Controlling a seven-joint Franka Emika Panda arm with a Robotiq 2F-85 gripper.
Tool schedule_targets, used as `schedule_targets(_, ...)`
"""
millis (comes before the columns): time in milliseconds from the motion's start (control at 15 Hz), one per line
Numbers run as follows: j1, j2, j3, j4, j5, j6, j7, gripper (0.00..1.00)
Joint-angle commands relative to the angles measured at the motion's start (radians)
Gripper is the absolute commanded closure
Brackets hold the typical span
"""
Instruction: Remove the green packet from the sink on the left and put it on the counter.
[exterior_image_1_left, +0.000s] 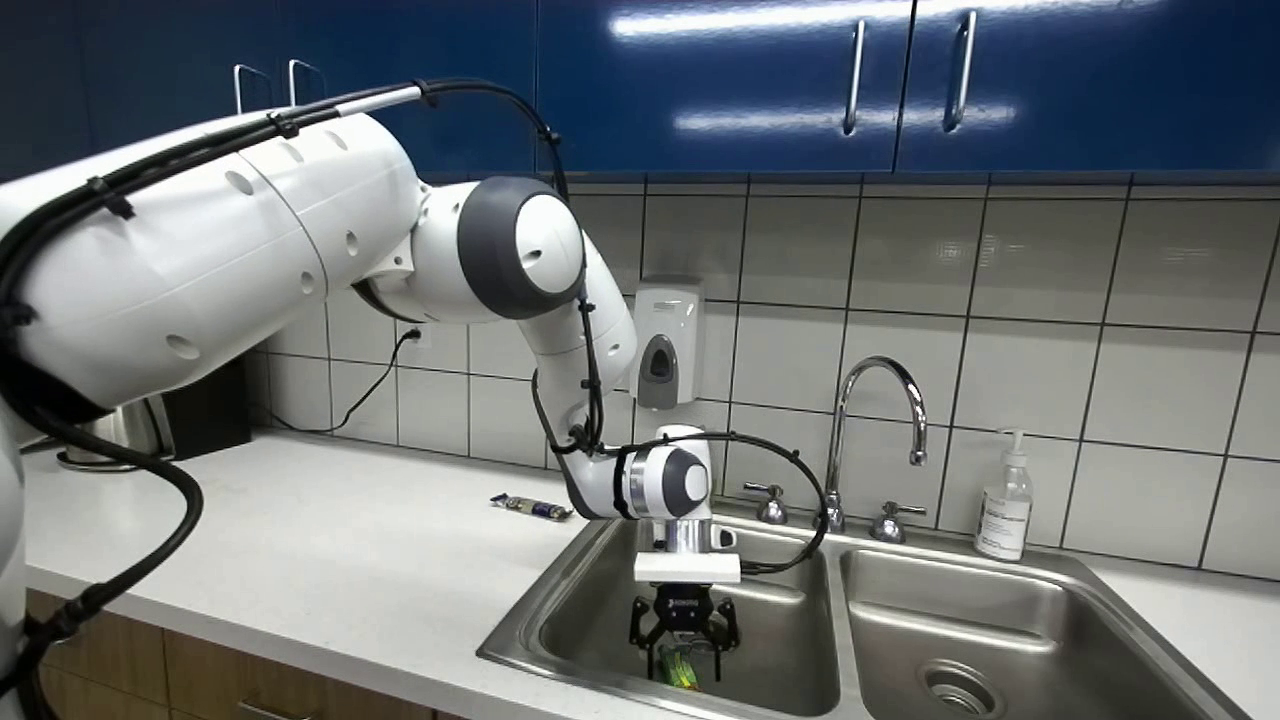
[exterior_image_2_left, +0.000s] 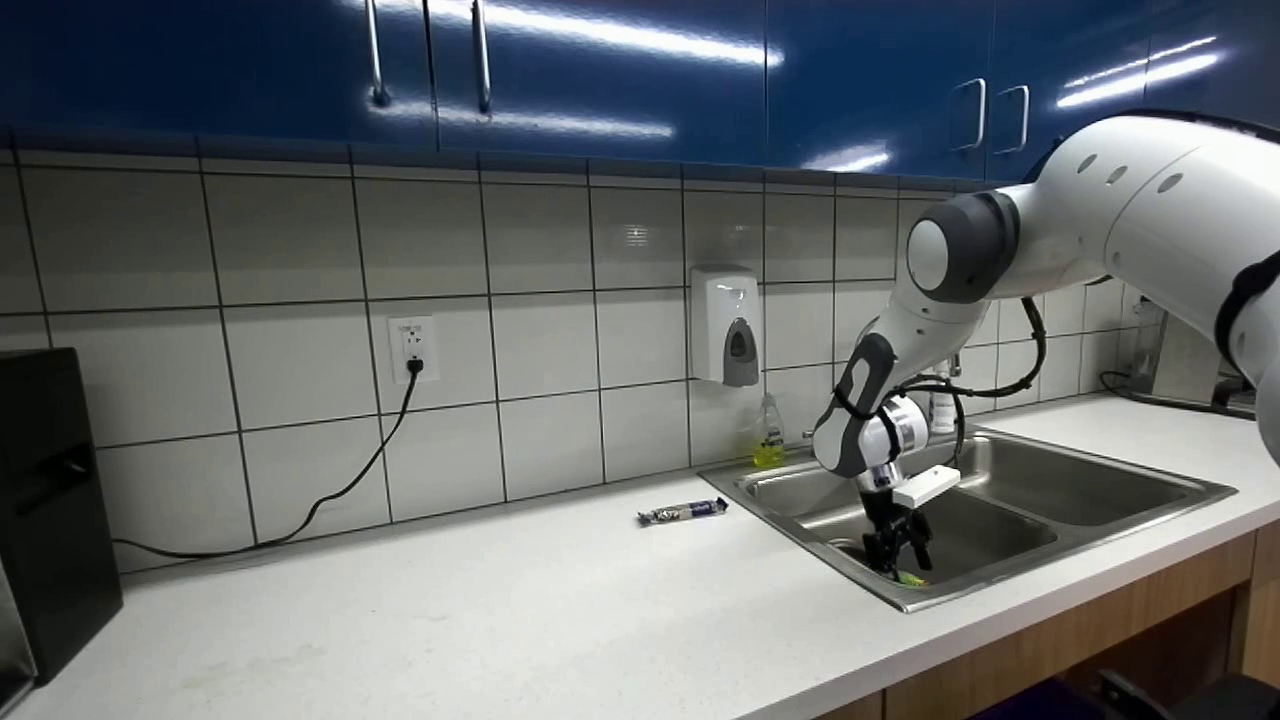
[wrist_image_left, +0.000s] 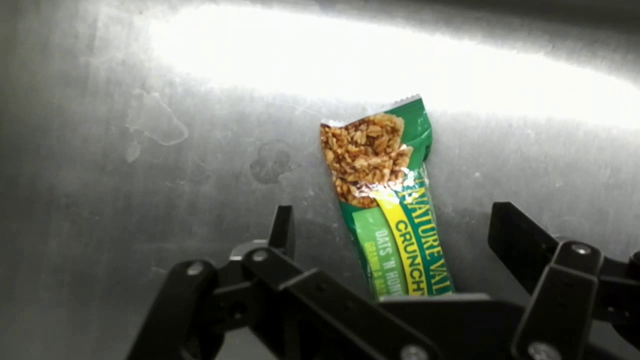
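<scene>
Packet (wrist_image_left: 387, 197) lies in the sink (exterior_image_1_left: 785, 650) beneath our gripper (wrist_image_left: 391, 216), framed by its 2 spread fingers (wrist_image_left: 520, 245); we judge this the grasping step, calling for lowering, then squeezing.

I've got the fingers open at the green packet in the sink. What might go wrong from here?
1. In the wrist view, the packet lies slightly slanted between the open fingers, so closing may twist it or pinch it unevenly.
2. The fingers are down inside the sink; moving sideways before lifting high enough might catch the rim.
3. A bar lies on the counter near the sink, so setting the packet down there could knock it.
</scene>
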Motion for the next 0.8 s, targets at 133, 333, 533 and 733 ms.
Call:
schedule_targets(133, -0.023, -0.028, 0.033, -0.036, -0.001, 0.098, -0.019, 0.00)
schedule_targets(333, -0.032, -0.038, 0.044, -0.071, -0.002, 0.160, -0.038, 0.00)
schedule_targets(533, -0.041, -0.046, 0.055, -0.110, -0.005, 0.197, -0.063, 0.00)
schedule_targets(733, -0.054, -0.069, 0.067, -0.160, -0.007, 0.233, -0.097, 0.00)
